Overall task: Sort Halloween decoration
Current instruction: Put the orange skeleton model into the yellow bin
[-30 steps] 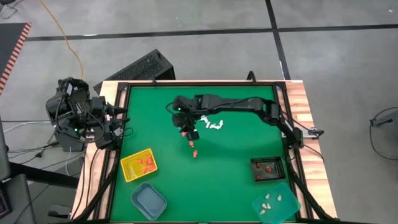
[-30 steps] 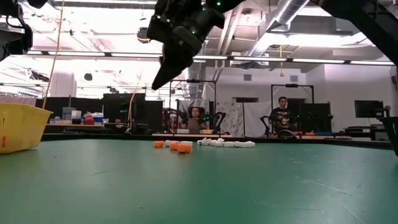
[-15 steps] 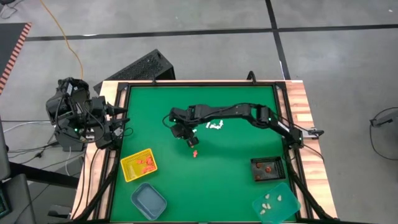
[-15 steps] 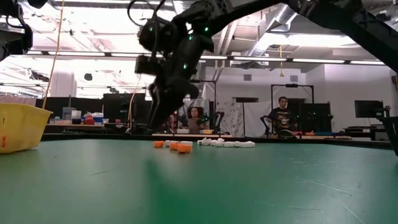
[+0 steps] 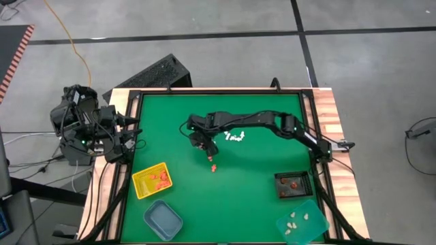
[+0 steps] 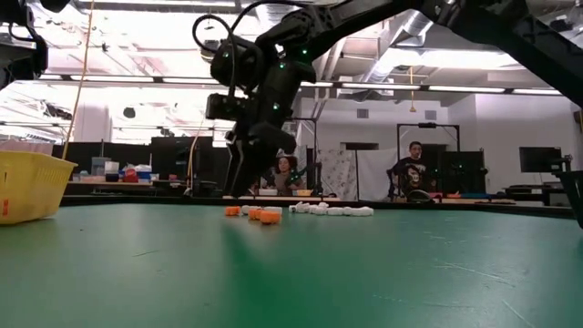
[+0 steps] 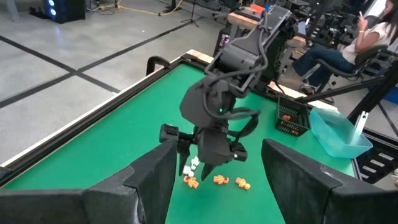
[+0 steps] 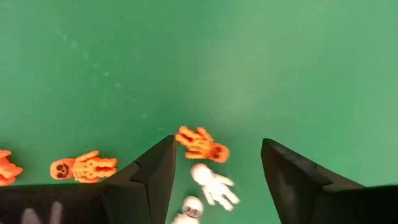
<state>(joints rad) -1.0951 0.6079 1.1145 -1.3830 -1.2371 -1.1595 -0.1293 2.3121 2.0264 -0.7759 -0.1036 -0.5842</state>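
Observation:
Tiny orange trinkets (image 5: 213,164) and a row of white ones (image 5: 235,137) lie on the green mat at mid-table. My right gripper (image 5: 202,144) hangs open just above the mat, pointing down beside them. In its wrist view an orange skeleton (image 8: 202,144) and a white skeleton (image 8: 214,184) lie on the mat ahead of the gripper (image 8: 217,144), between its fingers, untouched. More orange ones (image 8: 84,167) lie off to one side. The low view shows the gripper (image 6: 246,178) above the orange pieces (image 6: 260,214). My left gripper (image 7: 217,171) waits open off the table's left edge.
A yellow tray (image 5: 151,180) holding orange trinkets and a blue tray (image 5: 162,219) stand near the left front. A black tray (image 5: 293,184) and a teal tray (image 5: 302,221) with white trinkets stand at the right front. People sit in the room beyond (image 6: 414,169).
My right gripper has come down from high above the mat to just over it beside the orange trinkets, and has turned from a slant to pointing more steeply down. The trinkets have stayed where they were.

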